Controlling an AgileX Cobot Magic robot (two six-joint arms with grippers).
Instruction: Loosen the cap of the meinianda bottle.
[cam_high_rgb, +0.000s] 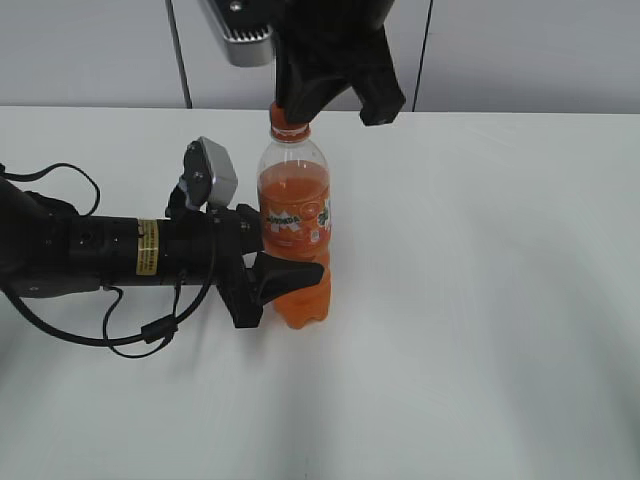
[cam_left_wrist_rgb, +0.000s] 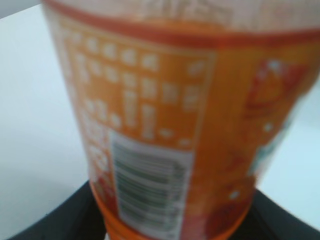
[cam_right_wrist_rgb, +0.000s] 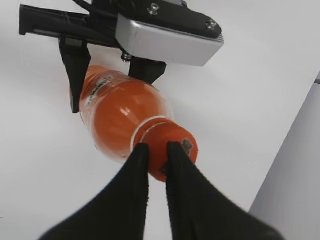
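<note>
The meinianda bottle (cam_high_rgb: 295, 225) stood upright on the white bench (cam_high_rgb: 480, 300), mid-bench. The left end effector (cam_high_rgb: 285, 272) came in from the bottle's left side and was clamped around its lower body, just below the label band. Above the bottle, the right end effector (cam_right_wrist_rgb: 156, 156) reached down with its fingers apart at the orange cap (cam_right_wrist_rgb: 172, 150), not gripping it.

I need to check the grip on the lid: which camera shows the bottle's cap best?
The right wrist view: the cap fills the frame's middle, the right gripper open over it. In the exterior view, that gripper mostly covers the cap. The left wrist view shows only the bottle's label.
</note>
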